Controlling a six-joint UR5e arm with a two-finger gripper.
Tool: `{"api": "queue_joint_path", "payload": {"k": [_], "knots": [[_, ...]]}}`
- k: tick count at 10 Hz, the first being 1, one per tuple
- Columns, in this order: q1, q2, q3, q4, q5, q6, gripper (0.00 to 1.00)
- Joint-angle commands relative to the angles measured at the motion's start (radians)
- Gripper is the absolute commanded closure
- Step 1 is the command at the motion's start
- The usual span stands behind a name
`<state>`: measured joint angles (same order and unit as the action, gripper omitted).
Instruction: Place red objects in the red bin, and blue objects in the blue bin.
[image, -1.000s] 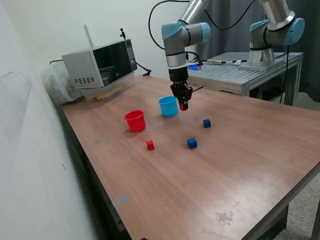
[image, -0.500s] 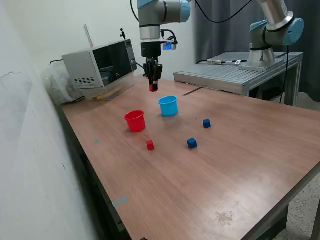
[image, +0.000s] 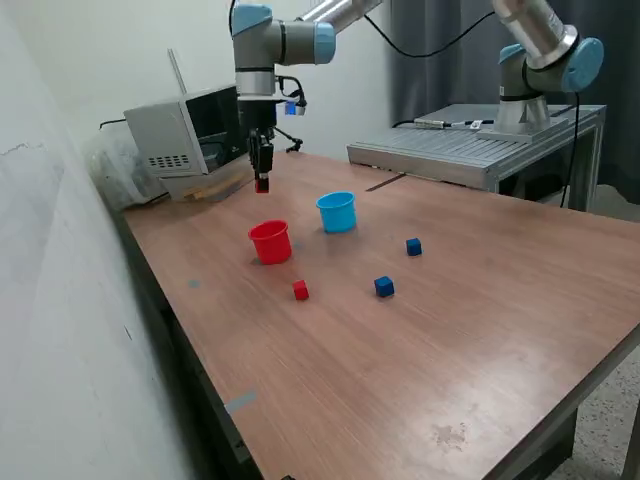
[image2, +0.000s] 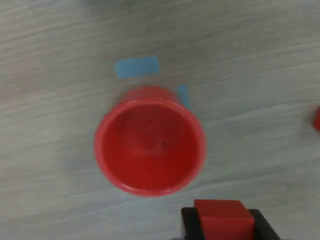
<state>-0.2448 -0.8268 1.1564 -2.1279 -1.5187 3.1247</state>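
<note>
While the claw (image: 261, 184) hangs high above the surface (image: 480, 330), it is clamped on a red cube (image2: 223, 220), which shows between its two dark fingers in the wrist view. The red bin (image: 270, 242) stands upright below the claw and a little off from straight under it; seen from the wrist, the bin's open mouth (image2: 150, 142) is nearly centred but the held cube sits just outside its rim, not over the hollow. So the step in hand looks to be the carry to the drop, and doing it well means first sliding the claw sideways until the cube lies over the middle of the mouth, then lowering toward the rim before parting the fingers. A release from this height risks a bounce off the rolled rim or out of the bin, which looks empty and light enough to tip if struck.

Away from the claw, the blue bin (image: 337, 212) stands near the red one, towards the exterior view's right. Further from the claw lie a second red cube (image: 300, 290) and two blue cubes (image: 384, 287) (image: 413, 246), all loose on the surface and apart from both bins. The descent should stay clear of the blue bin
</note>
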Motion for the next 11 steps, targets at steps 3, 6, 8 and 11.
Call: {"api": "queue_joint_path", "payload": {"k": [3,6,8,11], "knots": [[-0.040,0.095,-0.017,-0.012,-0.001,-0.002,1.00],[-0.044,0.104,-0.017,-0.014,-0.003,-0.002,0.00],[-0.044,0.106,-0.029,-0.015,-0.003,-0.002,0.00],[-0.025,0.097,-0.029,-0.009,-0.003,0.002,0.00]]}}
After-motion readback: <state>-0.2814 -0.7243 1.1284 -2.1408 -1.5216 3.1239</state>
